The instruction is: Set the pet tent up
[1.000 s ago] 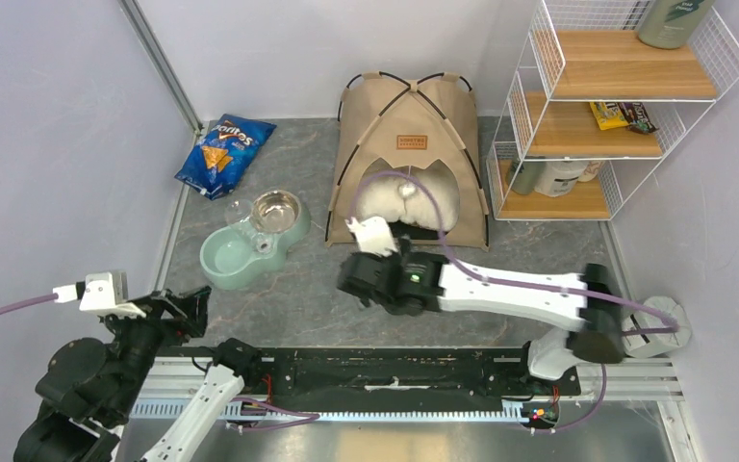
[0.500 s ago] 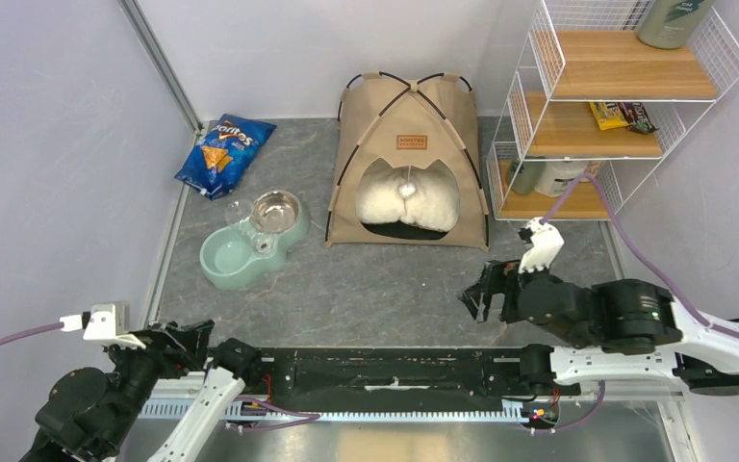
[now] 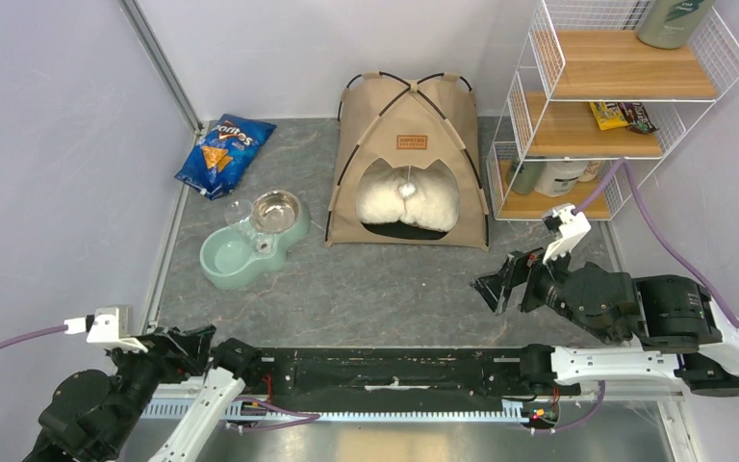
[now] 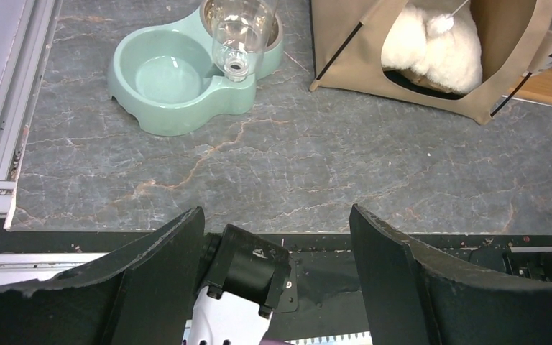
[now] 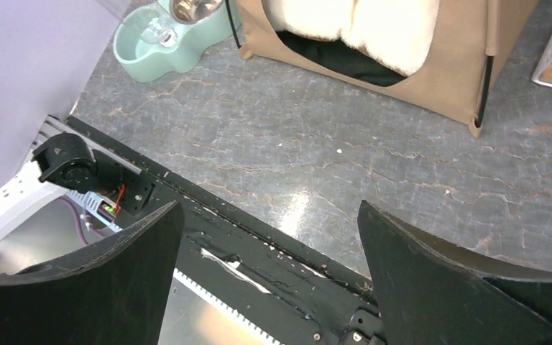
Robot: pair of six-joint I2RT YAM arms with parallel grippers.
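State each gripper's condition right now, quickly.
Left gripper: open, holding nothing.
Right gripper: open, holding nothing.

Upright tan pet tent, pillow inside

The green bottle at the frame's upper right is cut off by the top edge. The pet tent hides part of the white pillow; the print on its label is too small to read.

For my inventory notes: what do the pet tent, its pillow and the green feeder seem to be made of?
Pet tent: matte tan fabric, likely canvas, with soft folds. Pillow: white plush, fuzzy pile. Green feeder: probably plastic, smooth moulded sheen; its inset dish looks like shiny steel.
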